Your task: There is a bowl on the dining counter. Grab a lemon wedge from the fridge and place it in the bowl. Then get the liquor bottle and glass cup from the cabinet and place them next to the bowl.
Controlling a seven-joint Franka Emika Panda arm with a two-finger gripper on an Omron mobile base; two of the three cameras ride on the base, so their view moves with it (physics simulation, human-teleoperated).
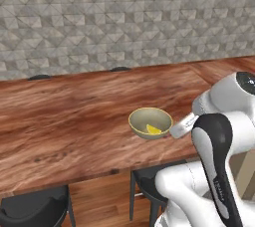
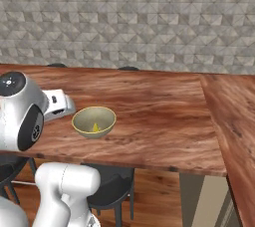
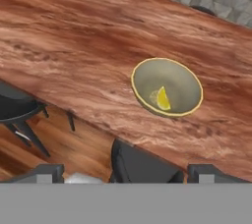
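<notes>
A yellow-rimmed bowl (image 1: 151,122) (image 2: 94,121) (image 3: 167,87) stands near the front edge of the wooden dining counter (image 1: 69,121) (image 2: 164,116) (image 3: 69,46). A yellow lemon wedge (image 1: 153,130) (image 2: 94,128) (image 3: 163,98) lies inside it. My gripper (image 3: 127,173) is open and empty, drawn back above the counter's front edge, apart from the bowl. The hand (image 1: 182,125) (image 2: 59,103) hovers beside the bowl on the robot's side. The liquor bottle, glass cup, fridge and cabinet are out of view.
Dark stools (image 1: 35,210) (image 2: 110,187) (image 3: 142,166) stand under the counter's near edge, and more stool tops (image 1: 40,77) (image 2: 128,67) show along the far side. A grey tiled wall (image 1: 124,17) rises behind. The counter turns a corner at the right (image 2: 234,121).
</notes>
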